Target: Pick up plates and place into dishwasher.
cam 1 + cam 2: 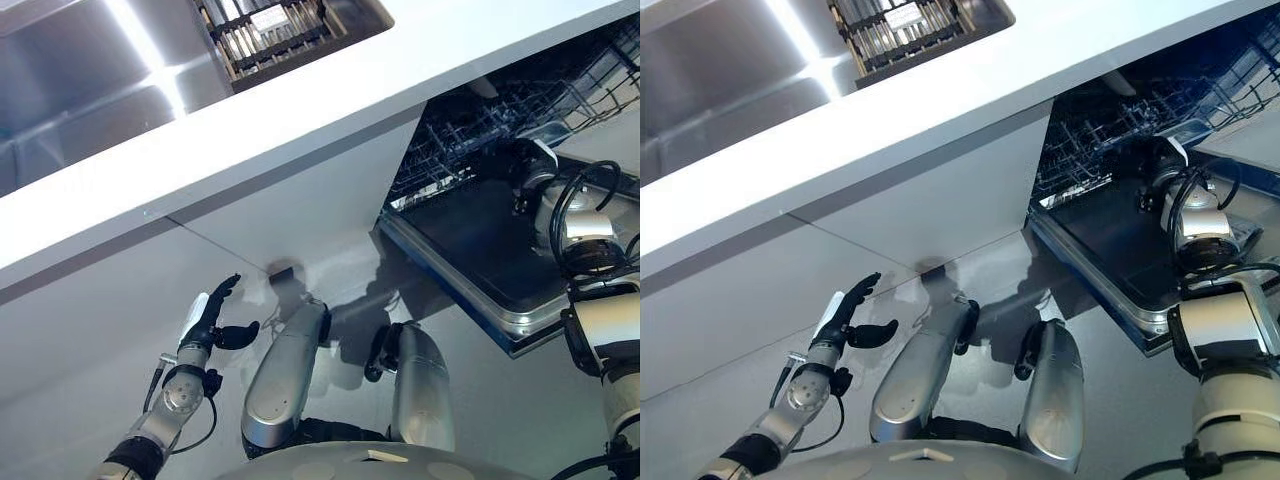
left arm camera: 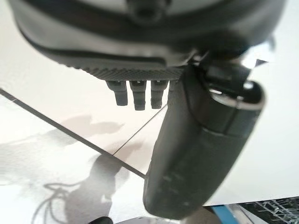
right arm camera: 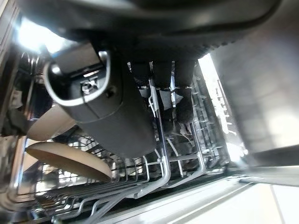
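White countertop (image 1: 330, 95) ran across the left eye view above an open dishwasher (image 1: 500, 250) with its door down, while the left hand (image 1: 210, 320) hung by the cabinet front, fingers straight and holding nothing (its wrist view showed the same). From the right wrist, the right hand (image 3: 140, 93) had curled fingers (image 3: 184, 105) among the rack (image 3: 140, 186) wires, whether gripping them I cannot tell, with two plates (image 3: 70, 158) standing in the rack beside it.

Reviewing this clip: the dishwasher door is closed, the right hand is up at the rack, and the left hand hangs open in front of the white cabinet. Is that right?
Not quite: the dishwasher door is open, folded down, as the left eye view shows. The rest holds: the right hand is at the rack, and the left hand hangs open before the white cabinet.
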{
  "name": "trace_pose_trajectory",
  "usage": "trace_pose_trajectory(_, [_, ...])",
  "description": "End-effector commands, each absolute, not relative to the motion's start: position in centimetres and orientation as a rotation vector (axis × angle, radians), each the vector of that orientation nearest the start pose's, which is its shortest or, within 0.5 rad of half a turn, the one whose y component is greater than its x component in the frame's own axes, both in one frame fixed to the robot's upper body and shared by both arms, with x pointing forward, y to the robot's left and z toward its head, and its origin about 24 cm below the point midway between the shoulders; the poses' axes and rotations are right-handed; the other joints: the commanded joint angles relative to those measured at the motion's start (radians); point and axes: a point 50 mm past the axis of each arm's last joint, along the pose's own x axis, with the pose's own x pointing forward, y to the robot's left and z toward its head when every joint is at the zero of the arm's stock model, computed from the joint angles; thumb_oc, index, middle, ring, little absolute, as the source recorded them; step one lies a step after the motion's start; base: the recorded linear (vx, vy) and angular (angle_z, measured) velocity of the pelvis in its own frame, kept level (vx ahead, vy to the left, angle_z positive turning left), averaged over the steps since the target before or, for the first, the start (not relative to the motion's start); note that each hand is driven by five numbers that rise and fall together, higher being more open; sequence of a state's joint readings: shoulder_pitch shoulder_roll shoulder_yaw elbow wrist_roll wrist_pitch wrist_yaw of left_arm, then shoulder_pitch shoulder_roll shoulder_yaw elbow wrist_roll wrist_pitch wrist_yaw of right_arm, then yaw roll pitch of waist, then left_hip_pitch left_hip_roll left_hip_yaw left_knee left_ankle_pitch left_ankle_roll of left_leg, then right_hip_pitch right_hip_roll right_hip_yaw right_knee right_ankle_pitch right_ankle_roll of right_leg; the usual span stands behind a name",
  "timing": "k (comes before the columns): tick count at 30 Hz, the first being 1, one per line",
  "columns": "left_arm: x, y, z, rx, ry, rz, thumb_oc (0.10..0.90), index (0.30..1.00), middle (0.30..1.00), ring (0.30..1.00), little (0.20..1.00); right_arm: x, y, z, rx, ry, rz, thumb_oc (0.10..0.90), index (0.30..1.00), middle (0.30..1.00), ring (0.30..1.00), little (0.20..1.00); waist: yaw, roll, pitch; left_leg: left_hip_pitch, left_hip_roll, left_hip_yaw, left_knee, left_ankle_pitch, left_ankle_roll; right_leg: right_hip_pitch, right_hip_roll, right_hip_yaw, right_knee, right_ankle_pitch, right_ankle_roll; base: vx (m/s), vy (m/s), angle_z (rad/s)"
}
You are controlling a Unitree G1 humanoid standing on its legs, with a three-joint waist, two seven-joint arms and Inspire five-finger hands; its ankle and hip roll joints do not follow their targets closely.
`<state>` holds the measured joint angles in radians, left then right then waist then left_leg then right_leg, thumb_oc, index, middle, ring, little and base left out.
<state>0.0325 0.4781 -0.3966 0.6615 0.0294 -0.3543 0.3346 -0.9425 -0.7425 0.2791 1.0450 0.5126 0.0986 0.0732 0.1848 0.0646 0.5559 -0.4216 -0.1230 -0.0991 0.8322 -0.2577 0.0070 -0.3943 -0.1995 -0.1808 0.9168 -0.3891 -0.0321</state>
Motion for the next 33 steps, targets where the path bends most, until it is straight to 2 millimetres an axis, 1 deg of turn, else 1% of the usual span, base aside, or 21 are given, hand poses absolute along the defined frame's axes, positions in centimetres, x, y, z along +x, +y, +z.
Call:
trace_pose_trajectory(1, [18.9, 23.3, -5.2, 0.589, 0.206, 0.009, 0.800, 0.900, 0.900, 0.900, 0.900, 38.4, -31.5, 20.4, -0.146, -0.014, -0.234, 0.100, 0.300, 0.300, 0.300, 0.200, 0.048, -0.004, -0.041, 0.000, 0.013, -0.005, 0.001, 0.003, 0.075, 0.042, 0.022, -0.001, -0.007, 0.097, -0.054, 0.00, 0.000, 0.00])
trace_pose_trajectory(5, [19.0, 23.3, -5.0, 0.588, 0.198, 0.016, 0.800, 0.900, 0.900, 0.900, 0.900, 38.3, -31.8, 21.6, -0.160, -0.056, -0.254, 0.100, 0.300, 0.300, 0.300, 0.200, 0.051, 0.001, -0.038, -0.009, 0.011, -0.006, 0.006, 0.006, 0.073, 0.038, 0.018, -0.001, -0.003, 0.097, -0.055, 0.00, 0.001, 0.01])
trace_pose_trajectory(9, [19.1, 23.4, -4.8, 0.586, 0.194, 0.017, 0.800, 0.900, 0.900, 0.900, 0.900, 38.3, -32.0, 23.3, -0.158, -0.112, -0.301, 0.100, 0.300, 0.300, 0.300, 0.200, 0.056, 0.008, -0.036, -0.024, 0.006, -0.006, 0.014, 0.006, 0.073, 0.023, 0.012, -0.003, 0.006, 0.095, -0.054, 0.00, 0.000, 0.00])
trace_pose_trajectory(10, [19.0, 23.4, -4.9, 0.586, 0.194, 0.017, 0.800, 0.900, 0.900, 0.900, 0.900, 38.3, -32.0, 23.5, -0.158, -0.119, -0.312, 0.100, 0.300, 0.300, 0.300, 0.200, 0.057, 0.010, -0.036, -0.028, 0.006, -0.005, 0.024, -0.002, 0.073, 0.018, 0.011, -0.002, 0.015, 0.088, -0.054, 0.00, 0.000, 0.00])
trace_pose_trajectory(14, [18.9, 23.3, -4.8, 0.594, 0.174, 0.003, 0.800, 0.900, 0.900, 0.900, 0.900, 38.1, -32.2, 25.3, -0.130, -0.208, -0.336, 0.100, 0.300, 0.300, 0.300, 0.200, 0.059, 0.015, -0.036, -0.050, 0.001, 0.001, 0.037, -0.007, 0.074, -0.003, 0.008, -0.003, 0.025, 0.085, -0.055, -0.04, -0.003, 0.01])
trace_pose_trajectory(17, [19.0, 23.0, -4.4, 0.605, 0.142, -0.025, 0.800, 0.900, 0.900, 0.900, 0.900, 38.2, -31.7, 26.5, -0.120, -0.265, -0.325, 0.100, 0.300, 0.300, 0.300, 0.200, 0.058, 0.021, -0.036, -0.066, -0.002, 0.006, 0.054, -0.012, 0.075, -0.023, 0.007, 0.000, 0.038, 0.082, -0.054, -0.05, -0.003, 0.05])
trace_pose_trajectory(21, [19.4, 22.8, -3.9, 0.599, 0.117, -0.040, 0.800, 0.900, 0.900, 0.900, 0.900, 38.2, -31.0, 27.3, -0.141, -0.323, -0.276, 0.100, 0.300, 0.300, 0.300, 0.200, 0.052, 0.022, -0.036, -0.061, -0.002, 0.015, 0.051, -0.015, 0.077, -0.023, 0.007, 0.004, 0.034, 0.083, -0.055, -0.06, 0.013, 0.01])
trace_pose_trajectory(23, [19.6, 22.8, -3.8, 0.593, 0.114, -0.035, 0.800, 0.900, 0.900, 0.900, 0.900, 38.0, -30.9, 27.4, -0.144, -0.362, -0.266, 0.100, 0.300, 0.300, 0.300, 0.200, 0.043, 0.014, -0.039, -0.046, 0.004, 0.019, 0.045, -0.021, 0.077, -0.009, 0.008, 0.007, 0.023, 0.084, -0.052, -0.02, 0.005, 0.00])
trace_pose_trajectory(25, [19.7, 22.8, -3.8, 0.593, 0.114, -0.037, 0.800, 0.900, 0.900, 0.900, 0.900, 37.9, -31.1, 27.1, -0.148, -0.362, -0.268, 0.100, 0.300, 0.300, 0.300, 0.200, 0.038, 0.009, -0.045, -0.039, 0.010, 0.023, 0.041, -0.026, 0.078, -0.003, 0.008, 0.008, 0.017, 0.084, -0.050, 0.00, -0.004, -0.03])
trace_pose_trajectory(27, [19.9, 22.6, -3.7, 0.591, 0.112, -0.042, 0.800, 0.900, 0.900, 0.900, 0.900, 37.5, -31.6, 26.5, -0.175, -0.355, -0.291, 0.100, 0.300, 0.300, 0.300, 0.200, 0.026, -0.004, -0.057, -0.015, 0.020, 0.027, 0.026, -0.029, 0.079, 0.020, 0.011, 0.008, -0.008, 0.093, -0.046, 0.00, -0.011, -0.10])
trace_pose_trajectory(28, [19.9, 22.6, -3.7, 0.591, 0.112, -0.043, 0.800, 0.900, 0.900, 0.900, 0.900, 37.5, -31.7, 26.5, -0.173, -0.356, -0.295, 0.100, 0.300, 0.300, 0.300, 0.200, 0.025, -0.005, -0.058, -0.011, 0.022, 0.027, 0.024, -0.029, 0.079, 0.023, 0.012, 0.008, -0.010, 0.094, -0.046, 0.01, -0.007, -0.09])
trace_pose_trajectory(30, [19.8, 22.5, -3.9, 0.591, 0.115, -0.049, 0.800, 0.900, 0.900, 0.900, 0.900, 36.7, -33.0, 25.9, -0.171, -0.360, -0.338, 0.100, 0.300, 0.300, 0.300, 0.200, 0.011, -0.020, -0.075, 0.017, 0.036, 0.031, 0.008, -0.037, 0.079, 0.053, 0.018, 0.011, -0.038, 0.100, -0.043, 0.01, -0.004, -0.09])
trace_pose_trajectory(32, [19.8, 22.5, -3.9, 0.589, 0.115, -0.049, 0.800, 0.900, 0.900, 0.900, 0.900, 36.4, -33.3, 25.5, -0.186, -0.364, -0.349, 0.100, 0.300, 0.300, 0.300, 0.200, 0.001, -0.027, -0.085, 0.027, 0.041, 0.032, -0.009, -0.029, 0.079, 0.063, 0.021, 0.011, -0.059, 0.112, -0.043, 0.01, 0.009, -0.10])
trace_pose_trajectory(33, [19.8, 22.5, -4.0, 0.586, 0.113, -0.050, 0.800, 0.900, 0.900, 0.900, 0.900, 36.1, -33.7, 25.1, -0.215, -0.354, -0.367, 0.100, 0.300, 0.300, 0.300, 0.200, -0.009, -0.035, -0.095, 0.041, 0.050, 0.035, -0.020, -0.032, 0.078, 0.078, 0.024, 0.013, -0.075, 0.115, -0.041, 0.02, 0.024, -0.12])
